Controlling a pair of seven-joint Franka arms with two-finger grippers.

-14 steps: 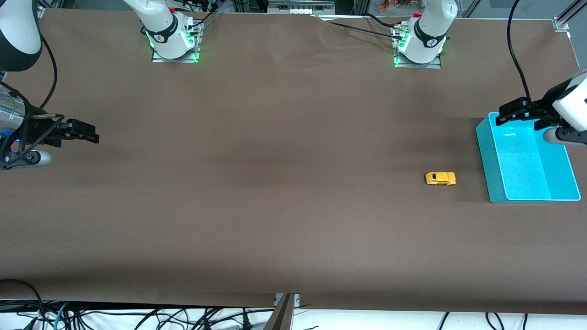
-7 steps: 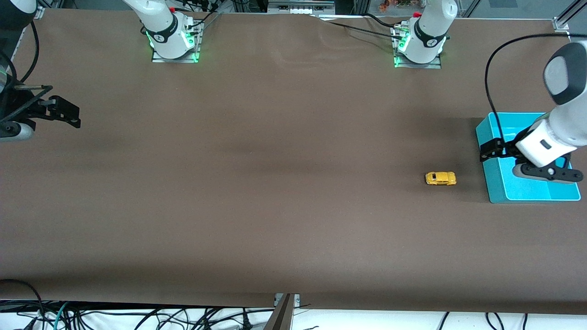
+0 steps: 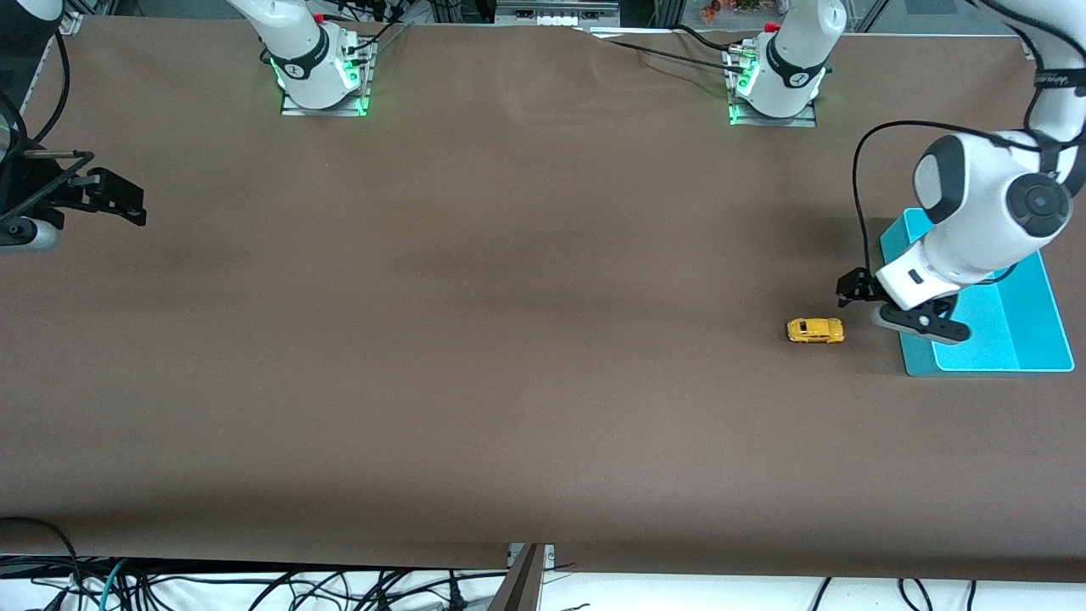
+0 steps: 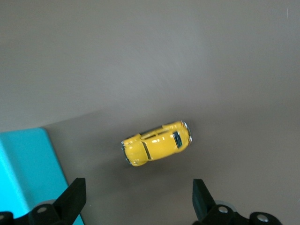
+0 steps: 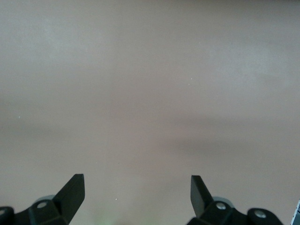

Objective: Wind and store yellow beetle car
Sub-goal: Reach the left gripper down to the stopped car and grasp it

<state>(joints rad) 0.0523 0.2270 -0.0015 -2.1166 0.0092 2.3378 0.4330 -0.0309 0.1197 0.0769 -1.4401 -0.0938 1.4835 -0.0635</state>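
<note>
The yellow beetle car (image 3: 815,330) stands on the brown table beside the teal bin (image 3: 1031,335), on its wheels, with dark windows and silvery ends. In the left wrist view the car (image 4: 156,143) lies a short way ahead of the spread fingertips. My left gripper (image 3: 851,288) hangs open and empty well above the table, between the car and the bin. My right gripper (image 3: 125,202) is open and empty over the table at the right arm's end, with only bare table under it (image 5: 137,193).
The teal bin (image 4: 26,168) is a shallow open tray at the left arm's end of the table; the left arm's wrist covers part of it. Both arm bases (image 3: 321,72) stand along the table's edge farthest from the camera. Cables hang below the near edge.
My left arm has swung down from above the bin toward the car, its gripper still well above the table. The right gripper rose slightly and then held still. The car has not moved.
</note>
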